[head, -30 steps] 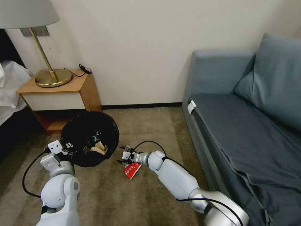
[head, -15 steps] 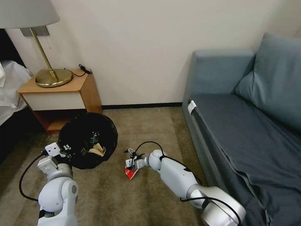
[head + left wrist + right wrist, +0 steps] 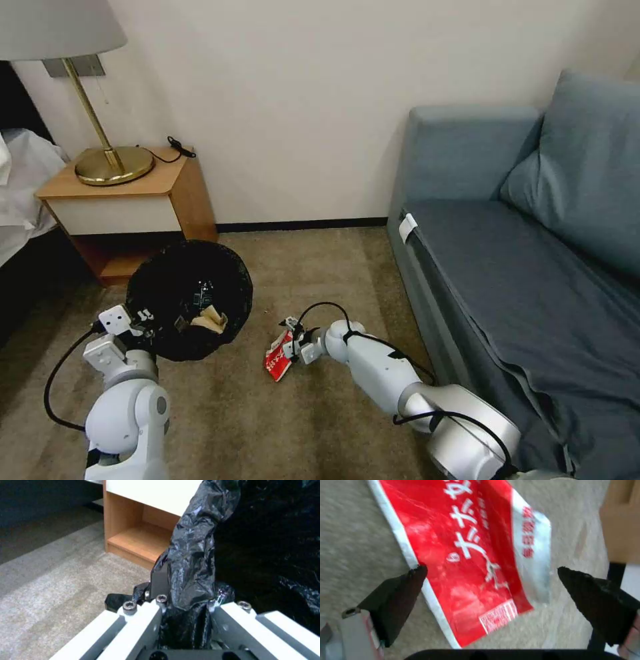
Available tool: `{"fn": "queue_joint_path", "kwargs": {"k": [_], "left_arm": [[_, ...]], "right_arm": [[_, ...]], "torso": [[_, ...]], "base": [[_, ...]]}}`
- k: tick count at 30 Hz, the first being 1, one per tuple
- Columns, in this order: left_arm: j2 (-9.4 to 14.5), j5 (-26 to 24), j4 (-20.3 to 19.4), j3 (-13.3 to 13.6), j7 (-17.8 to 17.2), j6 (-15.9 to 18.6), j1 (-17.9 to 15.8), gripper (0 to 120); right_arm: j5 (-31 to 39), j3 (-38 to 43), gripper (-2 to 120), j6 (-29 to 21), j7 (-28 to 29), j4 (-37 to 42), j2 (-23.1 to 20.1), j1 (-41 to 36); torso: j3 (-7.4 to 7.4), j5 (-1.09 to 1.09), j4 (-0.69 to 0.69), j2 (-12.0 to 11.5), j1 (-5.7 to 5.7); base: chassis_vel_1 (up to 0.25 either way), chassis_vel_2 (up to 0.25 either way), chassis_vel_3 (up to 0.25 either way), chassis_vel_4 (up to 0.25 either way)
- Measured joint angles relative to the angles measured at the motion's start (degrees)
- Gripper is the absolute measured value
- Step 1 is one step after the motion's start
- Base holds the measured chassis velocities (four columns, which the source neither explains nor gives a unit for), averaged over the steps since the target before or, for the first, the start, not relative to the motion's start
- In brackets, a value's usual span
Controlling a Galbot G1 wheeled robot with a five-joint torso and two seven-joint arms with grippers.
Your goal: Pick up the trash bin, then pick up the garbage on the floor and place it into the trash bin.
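We are counting one trash bin, with at least one crumpled brown paper lying inside it; one red-and-white wrapper lying on the carpet; two grippers, left and right; one lamp, one nightstand, one sofa.

Both arms were built from smooth, rounded white-and-silver shells with ball-shaped joints. A black cable looped loosely along the outside of each forearm. The left pincer had white rectangular finger blocks fastened with dark hex-socket screws on a black base. The right pincer carried two dark, wedge-shaped, tapered fingertips with rough surfaces, mounted on grey metal brackets.
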Motion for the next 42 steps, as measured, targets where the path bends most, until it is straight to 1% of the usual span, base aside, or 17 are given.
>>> {"fn": "queue_joint_path", "kwargs": {"k": [6,16,20,21,23,24,27,28,29,30,33,35,36,37,39,41,42], "left_arm": [[-0.55,0.75,-0.63,-0.22,0.01,-0.71,0.98,2],[-1.80,3.14,0.51,0.80,0.08,-1.07,-0.52,2],[-1.85,3.40,1.24,1.04,0.12,-1.19,-1.07,2],[-1.85,3.40,1.24,1.04,0.12,-1.19,-1.07,2],[-1.96,3.54,1.55,1.17,0.16,-1.34,-1.13,2],[-1.96,3.54,1.55,1.17,0.16,-1.34,-1.13,2],[-2.13,3.71,1.72,1.24,0.22,-1.58,-1.06,2],[-2.13,3.71,1.72,1.24,0.22,-1.58,-1.06,2],[-2.14,3.72,1.72,1.24,0.23,-1.59,-1.04,2],[-2.13,3.73,1.72,1.21,0.23,-1.59,-1.03,2],[-2.08,3.73,1.72,1.15,0.23,-1.59,-1.03,2],[-2.05,3.73,1.71,1.16,0.23,-1.59,-1.03,2],[-2.05,3.73,1.71,1.16,0.23,-1.59,-1.03,2],[-2.05,3.73,1.71,1.18,0.23,-1.59,-1.03,2],[-2.06,3.75,1.80,1.28,0.23,-1.60,-1.04,2],[-2.08,3.77,1.86,1.32,0.23,-1.60,-1.05,2],[-2.11,3.78,1.98,1.45,0.23,-1.61,-1.06,2]], "right_arm": [[-0.29,-0.48,100,0.38,-0.28,0.45,-0.01,0.21],[-0.36,-0.59,100,1.83,-0.95,0.83,-0.01,-0.03],[-0.36,-0.21,93,2.27,-0.83,0.28,0.00,-0.53],[-0.36,-0.21,93,2.27,-0.83,0.28,0.00,-0.53],[-0.26,0.12,83,2.52,-0.82,-0.12,-0.01,-0.63],[-0.26,0.12,83,2.52,-0.82,-0.12,-0.01,-0.63],[-0.02,0.33,67,2.78,-1.03,-0.67,-0.01,-0.61],[-0.02,0.33,67,2.78,-1.03,-0.67,-0.01,-0.61],[0.05,0.35,63,2.78,-1.04,-0.71,-0.01,-0.61],[0.18,0.47,55,2.77,-1.07,-0.76,-0.01,-0.60],[0.25,0.65,48,2.75,-1.10,-0.77,-0.01,-0.60],[0.31,0.89,36,2.72,-1.13,-0.77,-0.01,-0.59],[0.31,0.89,36,2.72,-1.13,-0.77,-0.01,-0.59],[0.35,1.00,33,2.71,-1.14,-0.80,-0.01,-0.57],[0.38,1.21,22,2.64,-1.16,-0.81,-0.01,-0.55],[0.39,1.24,20,2.62,-1.17,-0.81,-0.01,-0.55],[0.42,1.30,12,2.61,-1.17,-0.74,-0.01,-0.57]], "torso": [[0.00,0.00,0.00,0.00,0.00],[0.00,0.00,0.00,-0.01,0.00],[0.00,0.00,0.00,0.00,0.00],[0.00,0.00,0.00,0.00,0.00],[0.00,-0.01,-0.01,0.00,0.00],[0.00,-0.01,-0.01,0.00,0.00],[0.00,-0.01,-0.01,0.00,0.00],[0.00,-0.01,-0.01,0.00,0.00],[0.00,-0.01,0.00,0.00,0.00],[0.00,0.00,0.00,0.00,0.00],[0.01,0.00,0.01,0.00,0.00],[0.01,0.00,0.01,0.00,0.00],[0.01,0.00,0.01,0.00,0.00],[0.01,0.00,0.01,0.00,0.00],[0.01,0.00,0.01,0.00,0.00],[0.01,0.00,0.01,0.00,0.00],[0.01,0.00,0.01,-0.01,0.00]], "base": [[0.000,0.000,0.000,0.000],[0.000,0.000,0.000,0.000],[0.000,0.000,0.000,0.000],[0.000,0.000,0.000,0.000],[0.000,0.000,0.000,0.000],[0.000,0.000,0.000,0.000],[0.000,0.000,0.000,0.000],[0.000,0.000,0.000,0.000],[0.000,0.000,0.000,0.000],[0.000,0.000,0.000,0.000],[0.000,0.000,0.000,0.000],[0.000,0.000,0.000,0.000],[0.000,0.000,0.000,0.000],[0.000,0.000,0.000,0.000],[0.000,0.000,0.000,0.000],[0.000,0.000,0.000,0.000],[0.000,0.000,0.000,0.000]]}}
